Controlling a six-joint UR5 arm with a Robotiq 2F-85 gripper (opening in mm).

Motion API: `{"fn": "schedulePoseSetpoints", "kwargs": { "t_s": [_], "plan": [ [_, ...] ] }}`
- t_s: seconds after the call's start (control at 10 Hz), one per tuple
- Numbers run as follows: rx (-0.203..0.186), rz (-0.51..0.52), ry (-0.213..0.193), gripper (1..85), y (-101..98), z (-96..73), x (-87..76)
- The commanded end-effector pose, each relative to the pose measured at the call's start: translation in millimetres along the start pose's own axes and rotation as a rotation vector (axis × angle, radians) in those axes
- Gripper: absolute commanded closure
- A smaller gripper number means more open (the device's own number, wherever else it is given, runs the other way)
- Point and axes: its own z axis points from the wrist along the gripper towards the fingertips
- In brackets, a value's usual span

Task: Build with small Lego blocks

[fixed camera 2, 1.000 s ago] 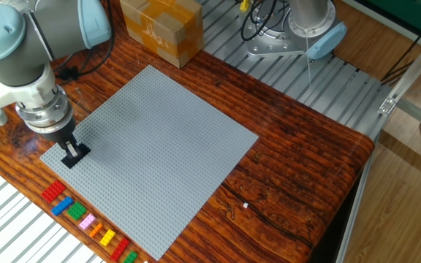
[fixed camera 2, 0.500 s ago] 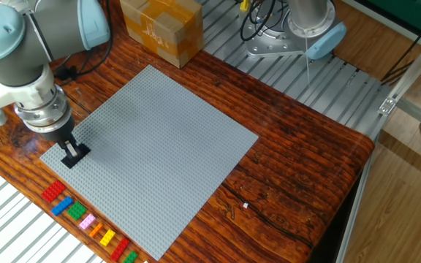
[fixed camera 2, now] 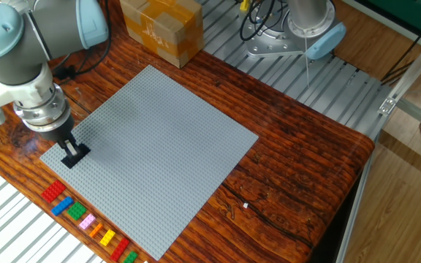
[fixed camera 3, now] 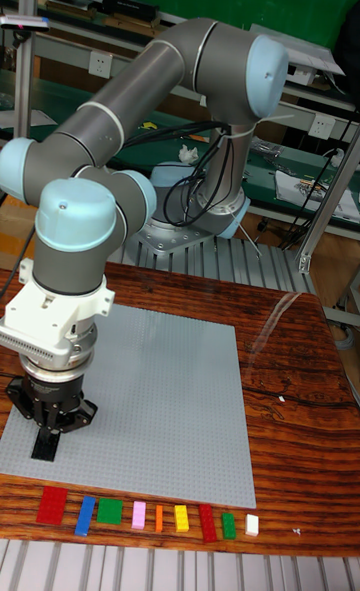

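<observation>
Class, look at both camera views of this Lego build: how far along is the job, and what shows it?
Barely started. Done: nothing else is on the grey baseplate. In hand: the gripper is down at the baseplate's corner on a black brick; whether it is pressed in cannot be told. Left: the row of coloured bricks on the wooden table, red through white, lies unplaced.

The tool (fixed camera 3: 47, 438) points straight down at a black brick (fixed camera 3: 44, 446) on the grey baseplate (fixed camera 3: 160, 411), near its front left corner. A row of coloured bricks (fixed camera 3: 140, 517) lies on the wooden worktop (fixed camera 3: 300, 431) just before the plate.
</observation>
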Motion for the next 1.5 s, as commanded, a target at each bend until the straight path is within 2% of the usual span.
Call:
{"fn": "schedulePoseSetpoints", "kwargs": {
  "t_s": [0.0,0.1,0.3,0.4,0.5,0.6,0.8,1.0,1.1,1.2,1.4],
  "plan": [
    [-0.024,0.001,0.006,84.7,-0.8,-2.1,4.2],
    [-0.039,-0.001,0.0,84.7,0.5,-0.1,3.8],
    [-0.032,-0.022,-0.016,84.7,-3.3,1.2,-9.6],
    [-0.023,-0.025,-0.009,84.7,-5.7,-2.1,-12.0],
    [-0.018,-0.021,-0.007,84.7,-6.6,-3.2,-12.2],
    [-0.039,-0.01,-0.001,84.7,-2.2,-3.2,-5.5],
    [-0.053,-0.008,-0.013,84.7,1.4,1.8,-3.4],
    [-0.016,-0.026,-0.023,84.7,-6.6,-4.1,-19.7],
    [-0.008,-0.026,-0.021,84.7,-7.5,-5.8,-21.2],
    [-0.007,-0.023,-0.019,84.7,-7.6,-5.5,-17.7],
    [-0.043,-0.002,-0.049,84.7,4.4,9.8,-3.8]
  ]
}}
